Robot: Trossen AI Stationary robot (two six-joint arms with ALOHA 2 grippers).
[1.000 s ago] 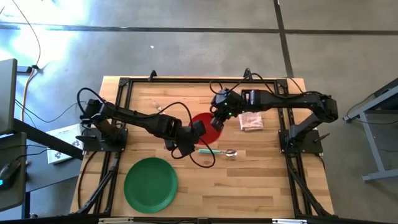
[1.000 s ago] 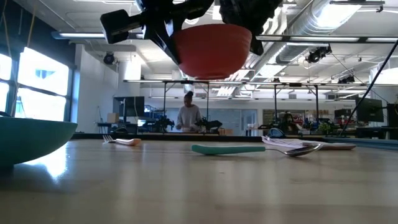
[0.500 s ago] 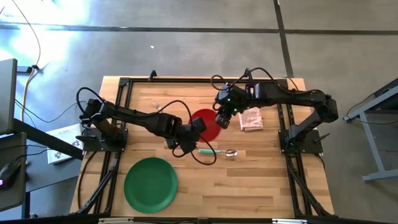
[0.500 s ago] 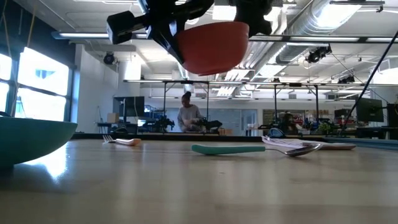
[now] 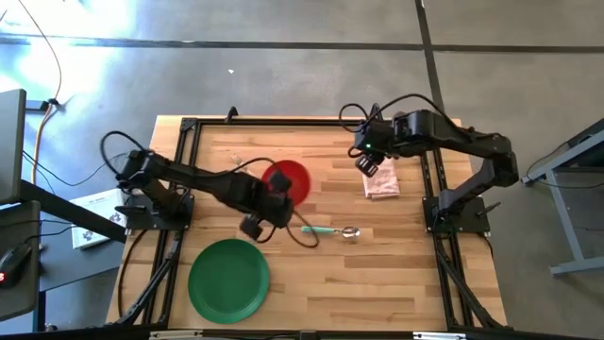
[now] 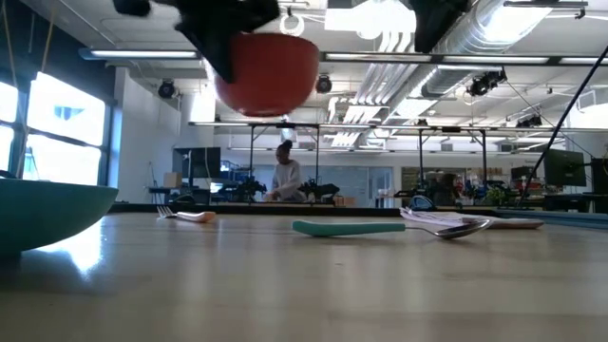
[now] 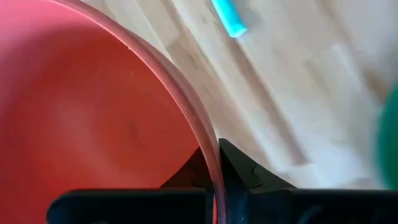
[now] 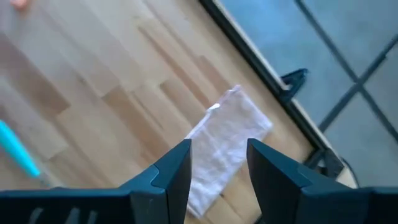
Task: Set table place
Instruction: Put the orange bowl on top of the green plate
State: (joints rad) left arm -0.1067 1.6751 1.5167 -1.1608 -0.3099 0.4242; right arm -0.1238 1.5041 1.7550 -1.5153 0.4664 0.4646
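Pinching red bowl rim, left tool

A red bowl in the air; green plate, teal-handled spoon and pale pink napkin on the light wooden bench.

A grey concrete floor with dark seams surrounds the work area, sunlit at one corner. Beyond, the room is a large open hall: tall bright windows on one side, exposed ducts and ceiling lights overhead, and a person standing among distant benches.
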